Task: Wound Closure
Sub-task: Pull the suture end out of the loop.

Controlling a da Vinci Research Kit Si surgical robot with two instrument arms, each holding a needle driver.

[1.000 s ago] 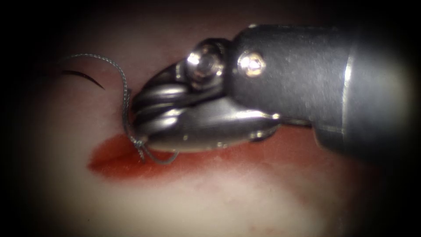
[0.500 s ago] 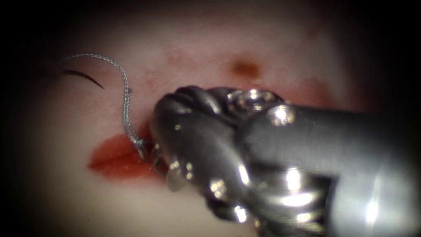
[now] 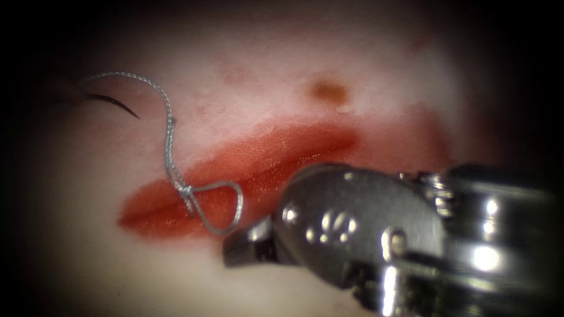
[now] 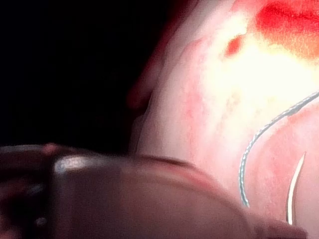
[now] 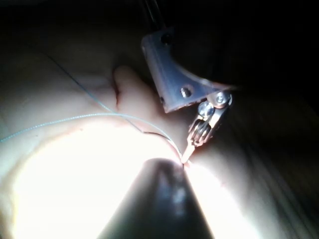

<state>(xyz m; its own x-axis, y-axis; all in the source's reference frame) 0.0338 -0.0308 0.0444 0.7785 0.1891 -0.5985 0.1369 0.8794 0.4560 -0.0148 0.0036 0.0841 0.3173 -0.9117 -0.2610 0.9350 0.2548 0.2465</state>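
the right gripper (image 3: 235, 251) is the closest thing in the endoscope view, big shiny metal coming in from the right and sitting low in front of the cut. its dark tip pokes out just below the cut's lower edge, near the loop of thread. honestly can't tell if it's clenched or released from this angle, and i don't see it grasping anything.

just past the tip is the cut (image 3: 247, 176), a long red gash in the tissue (image 3: 88, 258) running from lower left up toward the right, wet with red fluid (image 3: 282, 147). the thread (image 3: 170, 147) has a small knot sitting on the cut near its left end, with a little loop hanging off it to the right, lying over the red. from the knot the thread climbs up the left side of the cut and curls over toward the far left.

further back, up at the far left, the needle (image 3: 114, 103) shows as a thin dark curve with its point lying on the tissue, beyond the cut's left end. the other end runs into the dark so i can't see what's got it there. there's also a small brown spot (image 3: 329, 91) on the tissue beyond the cut.

left wrist view has the needle (image 4: 295, 189) and thread (image 4: 259, 144) side by side over pale tissue. the right wrist view shows the left gripper (image 5: 187, 155) out beyond the dark shaft in front, its tip down at the tissue with thread (image 5: 89, 117) trailing away from it; can't tell its state either.
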